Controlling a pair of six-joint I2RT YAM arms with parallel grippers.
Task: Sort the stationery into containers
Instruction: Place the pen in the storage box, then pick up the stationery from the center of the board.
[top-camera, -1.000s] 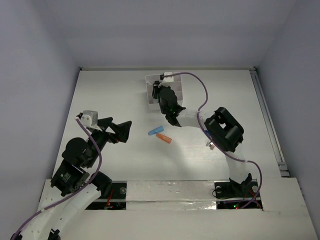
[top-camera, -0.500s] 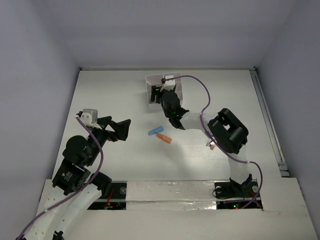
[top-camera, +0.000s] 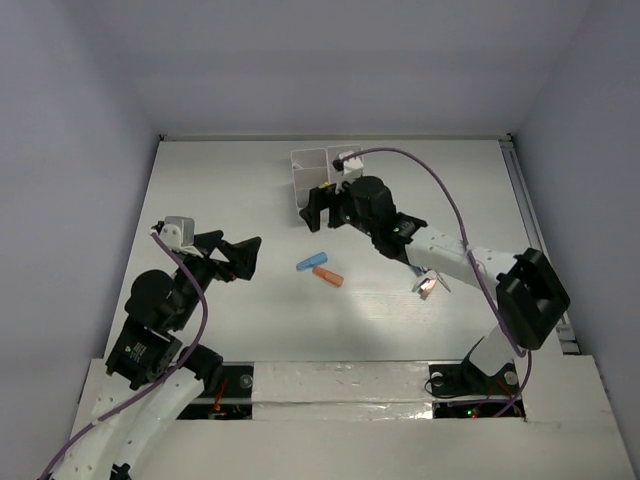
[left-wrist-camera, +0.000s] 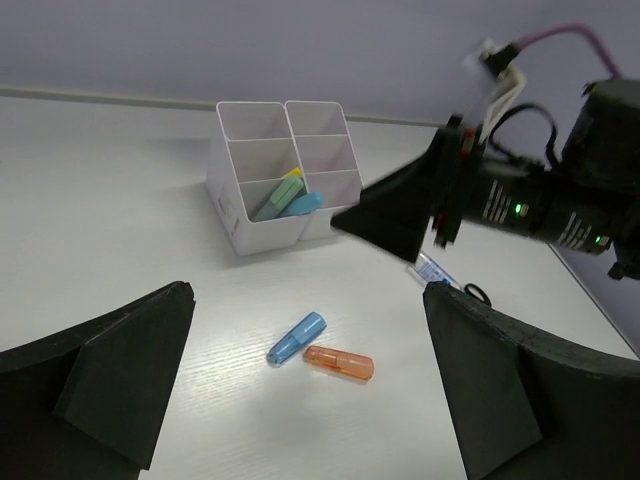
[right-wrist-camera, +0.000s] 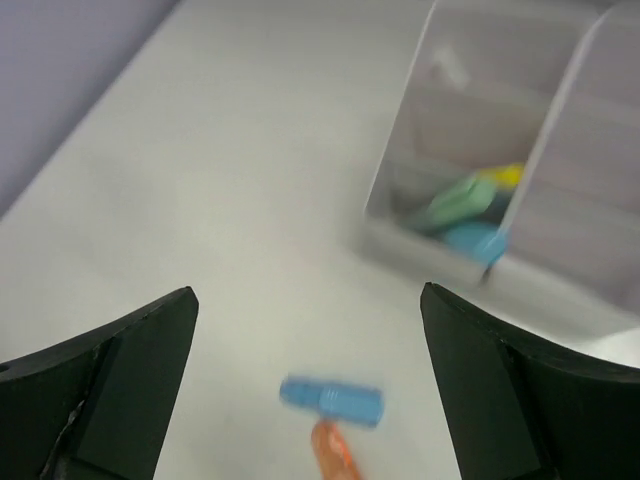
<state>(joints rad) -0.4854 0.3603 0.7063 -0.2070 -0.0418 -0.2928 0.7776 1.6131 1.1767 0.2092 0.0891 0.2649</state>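
No words, brand names or numbers can be read in any of the views. The tube (left-wrist-camera: 432, 270) lying on the table (left-wrist-camera: 120, 180) to the side of the white organizer (left-wrist-camera: 238, 222) carries a blue-and-white label, but its print is too small and blurred to make out.

Obscured and unclear items, three views
Overhead, my right gripper (top-camera: 322, 205) covers part of the organizer (top-camera: 308, 178); right-wrist view is smeared, orange marker (right-wrist-camera: 333, 455) cut by the bottom edge; tube (left-wrist-camera: 432, 270) and scissors (left-wrist-camera: 477, 295) half-hidden behind my arm.
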